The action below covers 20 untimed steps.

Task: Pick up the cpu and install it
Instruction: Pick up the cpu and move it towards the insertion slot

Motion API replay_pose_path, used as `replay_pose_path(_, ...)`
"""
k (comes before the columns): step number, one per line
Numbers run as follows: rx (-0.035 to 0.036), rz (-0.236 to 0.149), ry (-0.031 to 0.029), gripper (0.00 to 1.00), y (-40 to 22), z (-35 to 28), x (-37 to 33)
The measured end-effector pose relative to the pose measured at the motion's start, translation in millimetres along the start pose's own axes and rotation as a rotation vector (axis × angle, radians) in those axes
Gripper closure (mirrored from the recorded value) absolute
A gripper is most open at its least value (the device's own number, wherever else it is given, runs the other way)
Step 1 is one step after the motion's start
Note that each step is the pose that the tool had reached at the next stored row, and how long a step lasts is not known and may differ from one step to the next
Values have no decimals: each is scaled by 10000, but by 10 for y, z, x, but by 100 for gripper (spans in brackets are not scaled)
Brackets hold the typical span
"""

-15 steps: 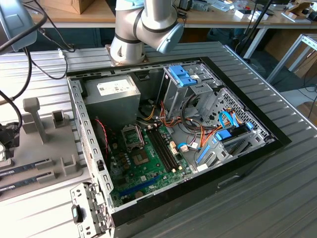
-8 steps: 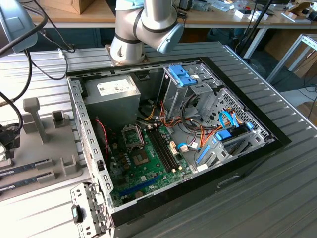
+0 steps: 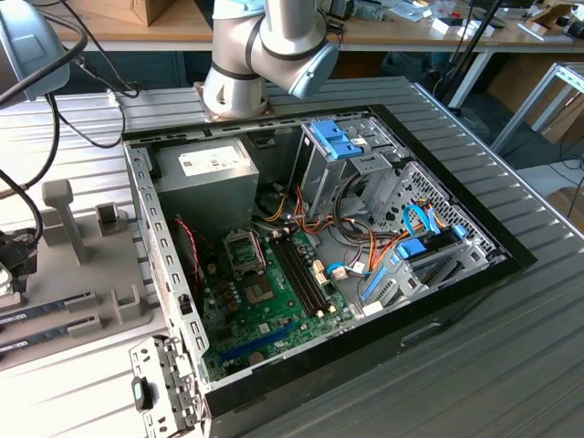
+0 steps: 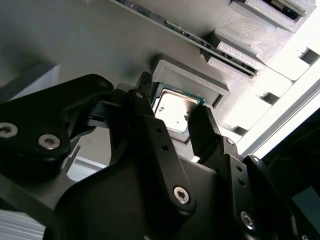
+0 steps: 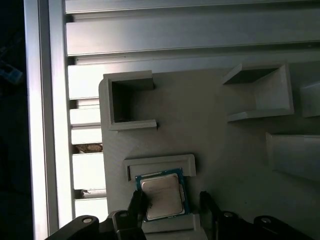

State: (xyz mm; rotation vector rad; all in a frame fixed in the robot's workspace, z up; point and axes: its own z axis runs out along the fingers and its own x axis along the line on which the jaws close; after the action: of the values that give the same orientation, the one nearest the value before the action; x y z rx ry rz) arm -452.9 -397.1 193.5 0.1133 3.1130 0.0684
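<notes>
You're on the pick-up step. In the first wrist view the gripper (image 5: 172, 200) is straddling the cpu (image 5: 161, 196), which is lying flat in its recess on the grey holder plate (image 5: 215, 130). The jaws are standing open and gripping nothing. The computer case (image 3: 415, 319) is lying open mid-frame in the exterior view. By my judgement, a clean lift is calling for a square squeeze on opposite edges.

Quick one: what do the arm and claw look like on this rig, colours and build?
The arm is silver-grey rounded tubing with a pale blue cap on one joint. The claw is matte black, with two flat, angular linkage fingers studded with silver screw heads.
</notes>
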Motion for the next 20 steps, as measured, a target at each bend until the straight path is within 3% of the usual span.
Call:
replay_pose_path(4, -20, 0, -42, 44, 1, -16, 5)
replay_pose_path(7, -49, 0, -37, 44, 3, -74, 4)
replay_pose_path(10, -67, -6, -35, 44, 3, -77, 3)
replay_pose_path(13, -82, -503, -10, 44, 8, -72, 4)
replay_pose_path(20, -91, -710, 0, 44, 23, -49, 6)
